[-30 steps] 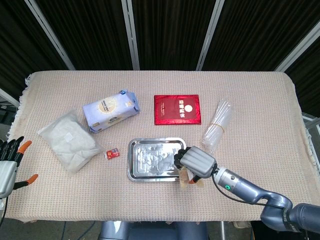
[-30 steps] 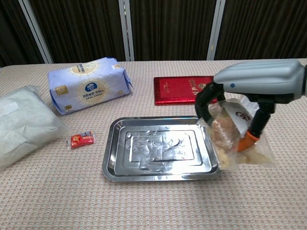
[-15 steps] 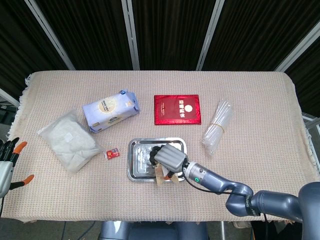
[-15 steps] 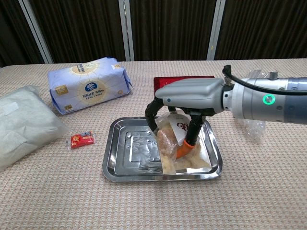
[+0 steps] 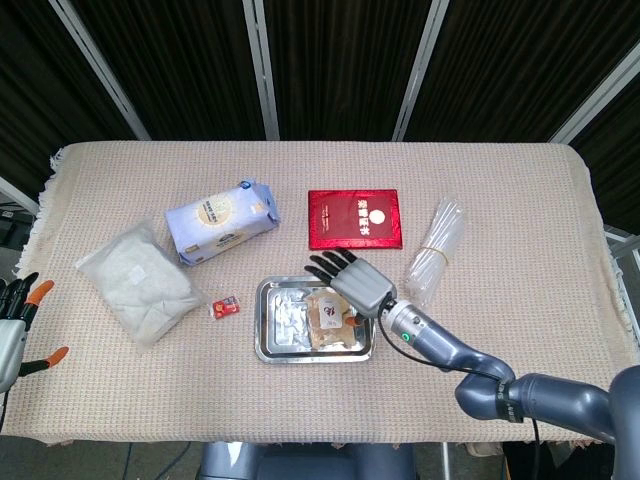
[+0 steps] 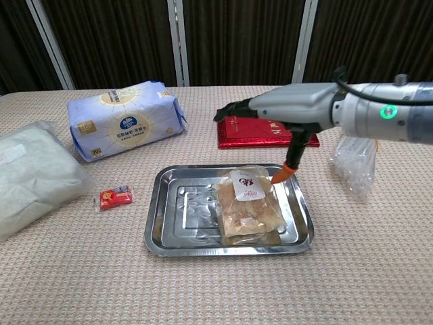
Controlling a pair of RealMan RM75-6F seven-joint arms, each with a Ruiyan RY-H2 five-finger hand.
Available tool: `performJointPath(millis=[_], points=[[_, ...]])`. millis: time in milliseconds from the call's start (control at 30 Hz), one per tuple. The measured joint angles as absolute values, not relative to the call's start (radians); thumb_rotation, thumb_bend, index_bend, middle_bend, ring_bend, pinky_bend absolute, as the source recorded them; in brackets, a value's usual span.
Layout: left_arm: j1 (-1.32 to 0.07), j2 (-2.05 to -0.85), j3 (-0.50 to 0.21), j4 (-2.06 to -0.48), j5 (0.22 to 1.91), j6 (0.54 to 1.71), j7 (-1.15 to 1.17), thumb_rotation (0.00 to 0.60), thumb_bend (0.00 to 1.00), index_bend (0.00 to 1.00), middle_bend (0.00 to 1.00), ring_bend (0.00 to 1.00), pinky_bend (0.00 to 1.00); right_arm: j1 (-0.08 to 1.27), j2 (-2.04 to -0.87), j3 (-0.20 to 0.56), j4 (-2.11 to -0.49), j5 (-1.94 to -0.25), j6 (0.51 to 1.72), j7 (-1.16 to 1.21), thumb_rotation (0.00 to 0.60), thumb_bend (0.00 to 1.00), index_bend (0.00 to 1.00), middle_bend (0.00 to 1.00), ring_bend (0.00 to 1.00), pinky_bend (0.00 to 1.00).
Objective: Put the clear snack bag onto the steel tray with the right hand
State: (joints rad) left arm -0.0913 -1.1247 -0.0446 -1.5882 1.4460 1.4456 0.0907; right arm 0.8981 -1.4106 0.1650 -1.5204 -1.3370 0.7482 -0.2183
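The clear snack bag (image 6: 248,208) (image 5: 328,320) lies flat in the right half of the steel tray (image 6: 177,210) (image 5: 280,325), brown snacks showing through it and a white label on top. My right hand (image 6: 284,116) (image 5: 352,279) hovers above the tray's far right part with fingers spread and nothing held; its orange thumb tip hangs just above the bag's upper right corner. My left hand (image 5: 14,325) sits over the table's left edge in the head view, fingers apart and empty.
A red booklet (image 6: 260,127) lies behind the tray. A clear plastic roll (image 6: 354,162) lies to the right. A blue tissue pack (image 6: 125,119), a white bag (image 6: 30,176) and a small red packet (image 6: 116,197) lie to the left.
My right hand let go of the snack bag, which now lies flat in the tray. The hand opened its fingers and drew back toward the red booklet.
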Motion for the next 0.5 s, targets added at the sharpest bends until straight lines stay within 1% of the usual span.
performJointPath(millis=[67, 167, 300, 400, 433, 500], points=[[-0.093, -1.127, -0.045, -1.587, 1.449, 1.447, 0.089, 0.568, 0.09, 0.11, 0.0, 0.0, 0.0, 0.865, -1.362, 0.16, -1.547, -1.333, 0.795, -0.221, 0.6, 0.09, 0.06, 0.09, 0.02, 0.18], [-0.092, -1.13, -0.046, -1.584, 1.45, 1.452, 0.09, 0.568, 0.09, 0.11, 0.0, 0.0, 0.0, 0.805, -1.305, 0.149, -1.577, -1.335, 0.883, -0.22, 0.6, 0.09, 0.12, 0.14, 0.06, 0.19], [-0.089, -1.132, -0.047, -1.582, 1.45, 1.459, 0.094, 0.566, 0.09, 0.11, 0.0, 0.0, 0.0, 0.712, -1.262, 0.127, -1.594, -1.342, 1.015, -0.224, 0.6, 0.08, 0.18, 0.17, 0.07, 0.18], [-0.087, -1.136, -0.049, -1.581, 1.451, 1.469, 0.097, 0.567, 0.09, 0.11, 0.0, 0.0, 0.0, 0.633, -1.239, 0.107, -1.597, -1.344, 1.126, -0.251, 0.6, 0.09, 0.18, 0.16, 0.02, 0.11], [-0.087, -1.138, -0.05, -1.581, 1.452, 1.473, 0.098, 0.566, 0.09, 0.11, 0.0, 0.0, 0.0, 0.61, -1.234, 0.1, -1.598, -1.343, 1.158, -0.266, 0.6, 0.09, 0.17, 0.14, 0.01, 0.09], [-0.085, -1.142, -0.051, -1.583, 1.458, 1.484, 0.103, 0.567, 0.09, 0.11, 0.0, 0.0, 0.0, 0.548, -1.225, 0.084, -1.604, -1.342, 1.239, -0.309, 0.6, 0.09, 0.11, 0.08, 0.0, 0.04]])
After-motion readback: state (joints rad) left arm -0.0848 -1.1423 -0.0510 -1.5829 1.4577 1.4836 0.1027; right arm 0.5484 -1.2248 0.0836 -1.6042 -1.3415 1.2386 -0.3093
